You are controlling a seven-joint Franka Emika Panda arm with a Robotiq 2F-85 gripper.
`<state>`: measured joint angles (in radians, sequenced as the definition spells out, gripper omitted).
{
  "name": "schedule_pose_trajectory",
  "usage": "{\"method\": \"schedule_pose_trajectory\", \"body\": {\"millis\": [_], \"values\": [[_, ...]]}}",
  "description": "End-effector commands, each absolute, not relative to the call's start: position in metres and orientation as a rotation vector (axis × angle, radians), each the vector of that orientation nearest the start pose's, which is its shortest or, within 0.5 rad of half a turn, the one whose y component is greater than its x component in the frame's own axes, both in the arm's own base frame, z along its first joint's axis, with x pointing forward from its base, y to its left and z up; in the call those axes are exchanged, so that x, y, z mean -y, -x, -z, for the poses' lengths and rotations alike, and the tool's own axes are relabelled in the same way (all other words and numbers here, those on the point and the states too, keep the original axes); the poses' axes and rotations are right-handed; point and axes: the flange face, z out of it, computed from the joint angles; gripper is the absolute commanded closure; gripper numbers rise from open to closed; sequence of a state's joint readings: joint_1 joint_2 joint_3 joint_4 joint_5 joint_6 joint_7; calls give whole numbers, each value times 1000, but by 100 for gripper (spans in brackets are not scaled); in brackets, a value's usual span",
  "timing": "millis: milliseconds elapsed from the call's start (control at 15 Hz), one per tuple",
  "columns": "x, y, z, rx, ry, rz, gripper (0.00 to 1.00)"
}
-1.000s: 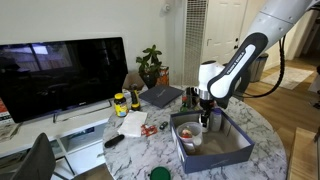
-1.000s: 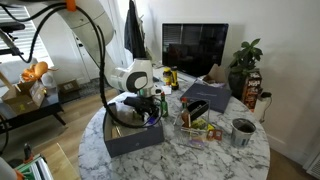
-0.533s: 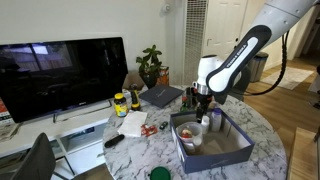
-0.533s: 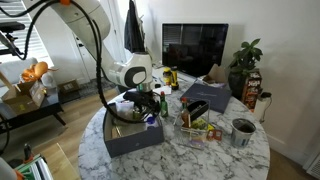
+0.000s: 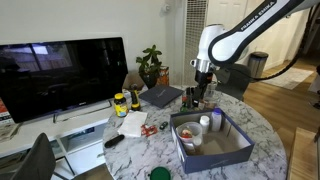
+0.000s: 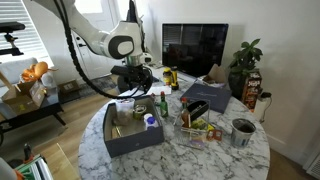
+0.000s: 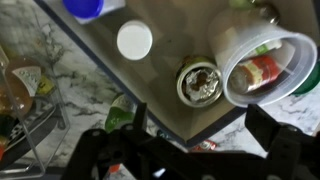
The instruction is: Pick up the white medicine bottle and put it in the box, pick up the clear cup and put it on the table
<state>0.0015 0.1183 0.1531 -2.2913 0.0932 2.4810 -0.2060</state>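
Note:
The white medicine bottle [image 7: 134,40] stands upright inside the dark blue-grey box [image 7: 110,60]; it also shows in an exterior view [image 5: 204,123]. The clear cup [image 7: 265,65], with a reddish tint inside, sits in the same box, next to a round open tin [image 7: 198,83]; the cup also shows in an exterior view [image 5: 189,133]. My gripper [image 7: 195,140] is open and empty, hanging well above the box [image 5: 215,148] in both exterior views [image 5: 203,98] [image 6: 137,90]. The box [image 6: 135,142] rests on the round marble table [image 5: 150,150].
A blue-capped bottle [image 5: 217,118] also stands in the box. A yellow-labelled bottle [image 5: 120,102], papers and the box's dark lid [image 5: 160,96] lie on the table. A wire tray of items [image 6: 200,122], a green bottle [image 6: 162,105] and a metal cup [image 6: 243,130] stand beside the box. A TV [image 5: 60,70] is behind.
My gripper has risen from low inside the box to well above it. The white bottle stays standing in the box, free of the jaws.

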Motion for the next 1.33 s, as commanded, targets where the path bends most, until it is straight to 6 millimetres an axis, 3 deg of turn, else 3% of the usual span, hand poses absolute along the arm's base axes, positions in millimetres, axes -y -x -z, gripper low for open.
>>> {"method": "schedule_pose_trajectory", "body": {"millis": [0,333,600,667,800,1267], "values": [[-95,-503,-282,412,3003,-139,0],[-122,-496,-240,352,2901,-164,0],[-128,-504,-209,286,2900,-94,4],[-126,-506,-203,277,2915,-82,26],[-122,-508,-194,265,2937,-62,30],[-122,-509,-193,282,2956,-79,84]]}}
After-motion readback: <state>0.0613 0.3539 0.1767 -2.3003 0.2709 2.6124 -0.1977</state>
